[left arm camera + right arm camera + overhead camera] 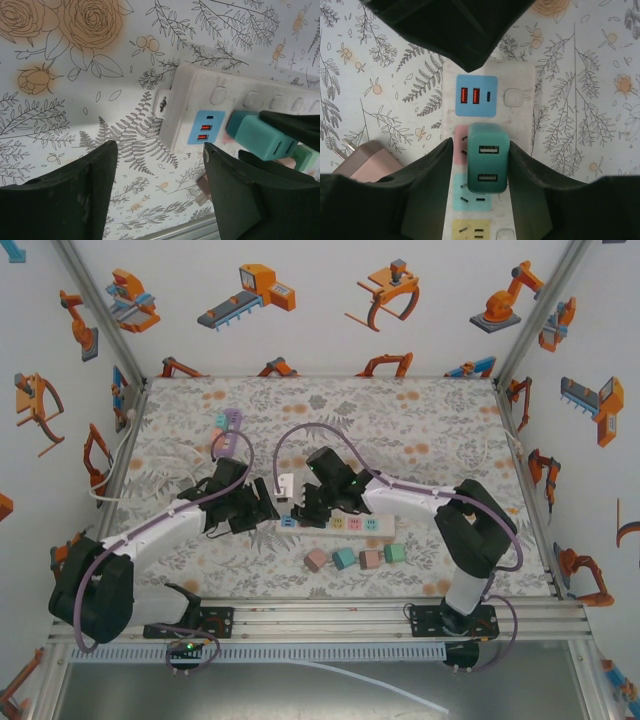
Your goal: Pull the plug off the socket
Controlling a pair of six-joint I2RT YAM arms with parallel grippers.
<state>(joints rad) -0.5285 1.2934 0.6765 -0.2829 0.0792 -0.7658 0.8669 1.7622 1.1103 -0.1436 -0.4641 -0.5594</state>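
Left of the power strip (345, 525), just off its USB end, the left tool (160, 147) is hovering with its fingers (85, 190) spread apart. The patterned table (440, 430) and the strip's USB end are showing between them.

On the strip, the teal plug (488, 160) is sitting upright in the pink socket right next to the blue USB panel (476, 95). It is seated in the socket, with its two ports facing up.

Over that same socket, the right tool (480, 145) has its fingers open around the teal plug, with one finger (425, 200) beside each side face.

Along the strip's near side, four loose adapters are lying in a row on the table, near the strip but apart from it. Running left to right: pink adapter (317, 560), teal adapter (344, 558), second pink adapter (370, 560), and green adapter (394, 553) below the strip's right end.
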